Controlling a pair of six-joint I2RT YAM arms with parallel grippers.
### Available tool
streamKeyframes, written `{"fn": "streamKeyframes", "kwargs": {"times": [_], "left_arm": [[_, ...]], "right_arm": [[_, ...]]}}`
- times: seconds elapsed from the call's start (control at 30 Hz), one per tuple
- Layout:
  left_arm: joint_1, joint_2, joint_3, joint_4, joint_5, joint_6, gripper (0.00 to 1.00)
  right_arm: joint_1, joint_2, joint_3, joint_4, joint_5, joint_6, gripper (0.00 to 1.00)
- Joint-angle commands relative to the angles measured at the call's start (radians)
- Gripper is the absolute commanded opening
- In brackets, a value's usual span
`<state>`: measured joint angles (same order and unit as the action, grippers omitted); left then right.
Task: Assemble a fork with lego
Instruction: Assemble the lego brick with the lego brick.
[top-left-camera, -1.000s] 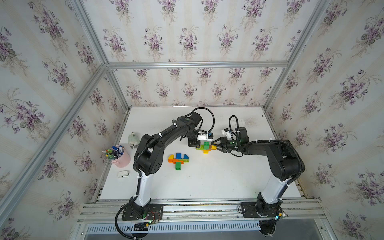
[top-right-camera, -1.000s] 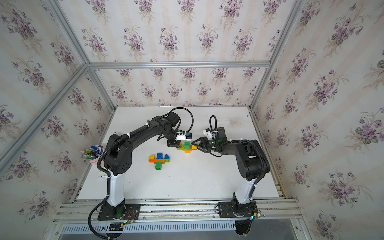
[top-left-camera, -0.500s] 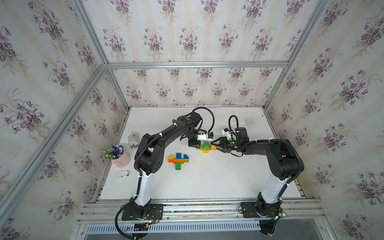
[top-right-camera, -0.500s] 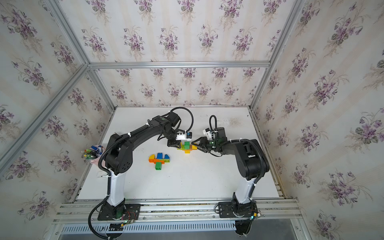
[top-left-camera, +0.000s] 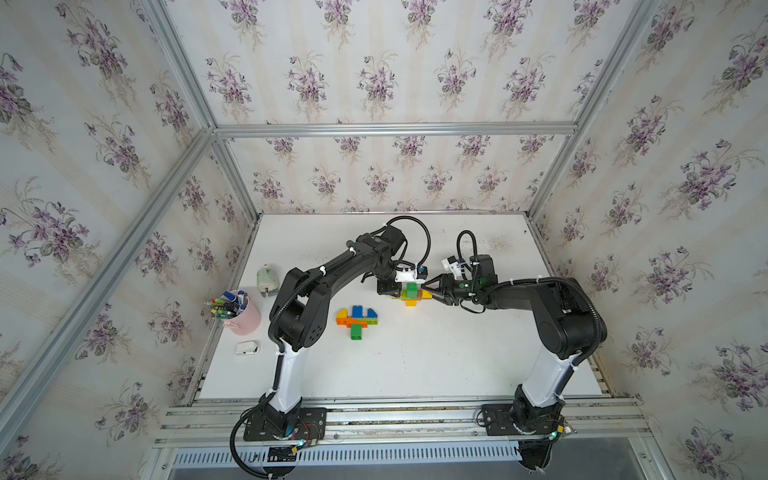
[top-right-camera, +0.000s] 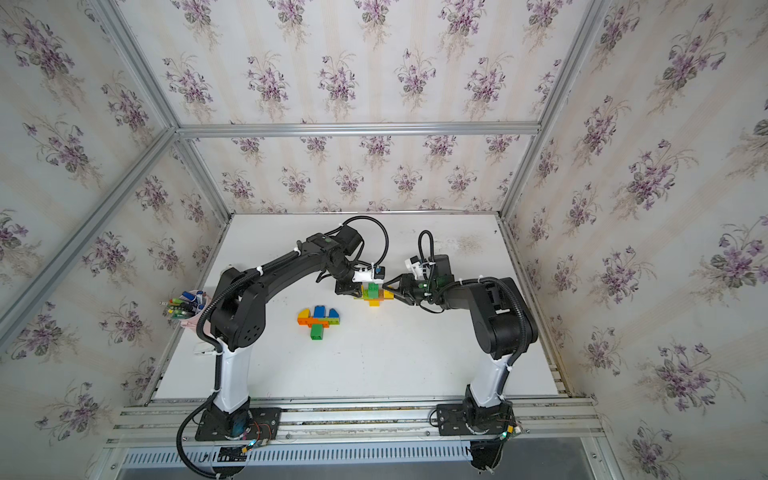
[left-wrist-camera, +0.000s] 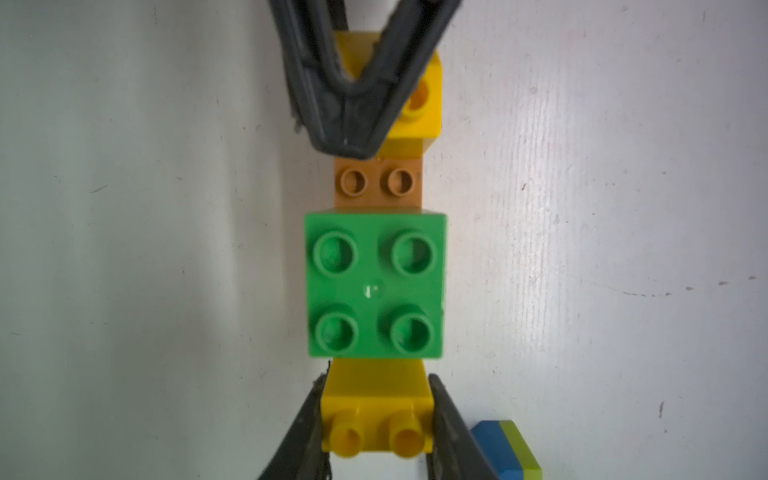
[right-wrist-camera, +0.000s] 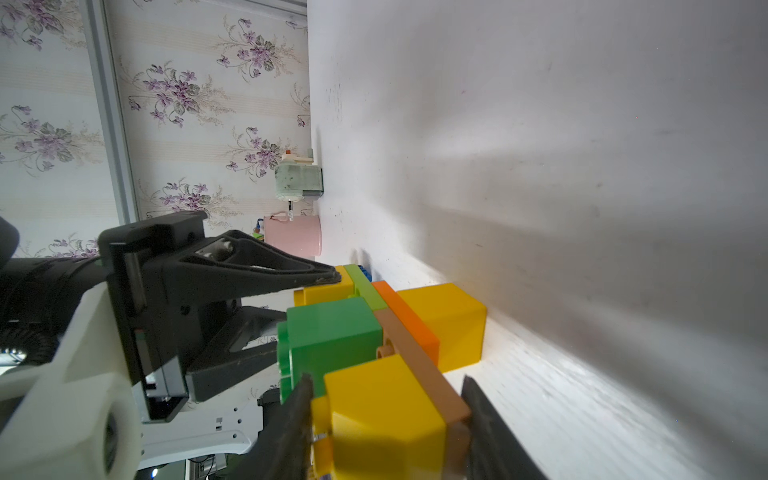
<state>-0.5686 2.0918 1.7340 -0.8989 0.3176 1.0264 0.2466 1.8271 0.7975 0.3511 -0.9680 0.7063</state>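
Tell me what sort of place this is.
Probably a robot test cell, not a home: a white table fenced by aluminium framing with flowered wallpaper panels, and two arms bolted to a front rail.

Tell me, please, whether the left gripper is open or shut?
Shut: the left gripper has its fingers pressed against both sides of the yellow brick.

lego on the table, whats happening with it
Both arms are gripping one lego stack from opposite ends. The left pincer is shut on a yellow brick at one end; the right pincer clamps the yellow brick at the other. A green brick sits on top. A second lego piece lies untouched nearby.
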Motion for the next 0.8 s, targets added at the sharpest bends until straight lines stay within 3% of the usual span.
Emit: {"fn": "streamKeyframes", "kwargs": {"times": [0.0,0.17,0.43,0.6,0.77], "left_arm": [[-0.001,0.014,0.018,-0.048,-0.073,0.011,0.14],[-0.004,0.020,0.045,-0.076,-0.066,0.009,0.33],[-0.004,0.031,0.044,-0.080,-0.066,-0.012,0.39],[-0.003,0.013,0.041,-0.063,-0.055,-0.027,0.53],[-0.002,-0.005,0.039,-0.048,-0.057,-0.037,0.61]], "right_arm": [[0.003,0.005,0.004,-0.069,0.051,-0.021,0.51],[0.003,-0.007,0.007,-0.078,0.051,-0.029,0.55],[0.002,-0.039,0.032,-0.120,0.056,-0.058,0.61],[0.002,-0.052,0.034,-0.143,0.066,-0.079,0.65],[0.002,-0.076,0.043,-0.173,0.072,-0.109,0.69]]}}
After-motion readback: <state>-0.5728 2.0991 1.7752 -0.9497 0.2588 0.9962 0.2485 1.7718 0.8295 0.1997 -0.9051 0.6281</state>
